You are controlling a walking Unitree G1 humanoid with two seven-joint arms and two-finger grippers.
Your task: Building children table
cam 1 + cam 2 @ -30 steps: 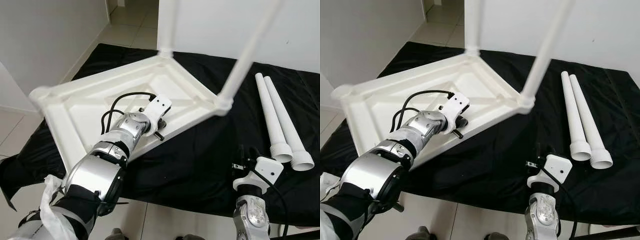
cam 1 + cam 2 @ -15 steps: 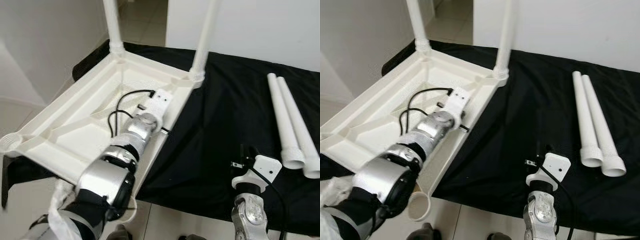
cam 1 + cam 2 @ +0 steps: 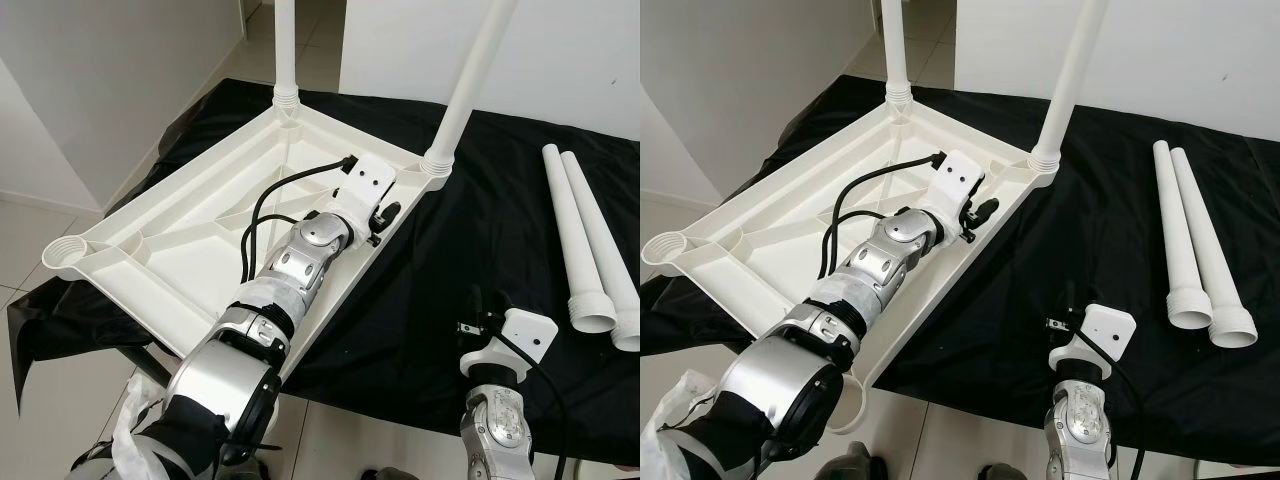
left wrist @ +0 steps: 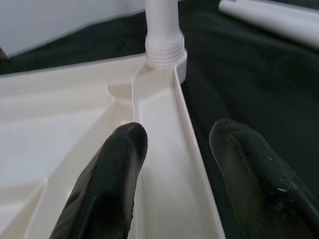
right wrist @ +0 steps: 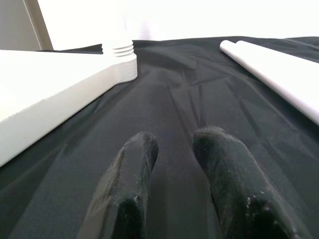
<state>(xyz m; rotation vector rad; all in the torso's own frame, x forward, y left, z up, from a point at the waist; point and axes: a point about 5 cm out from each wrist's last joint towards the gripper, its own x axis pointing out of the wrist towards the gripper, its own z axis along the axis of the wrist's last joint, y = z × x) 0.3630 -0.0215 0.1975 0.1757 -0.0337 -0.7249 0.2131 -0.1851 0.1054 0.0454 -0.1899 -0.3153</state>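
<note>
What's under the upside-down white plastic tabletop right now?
Black cloth lies beneath the white plastic tabletop, showing past its edges. The tabletop's near-left corner overhangs tiled floor. Whatever lies directly beneath the panel is covered. The left end effector straddles its rim.

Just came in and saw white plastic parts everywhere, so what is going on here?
The robot is assembling a small table. Its left claw straddles the side rim of the upside-down white tabletop on the black cloth; two legs are already in the far corner sockets. Two loose legs lie on the cloth to the right, and a near corner socket is empty. The right claw hovers over the cloth, holding nothing.
</note>
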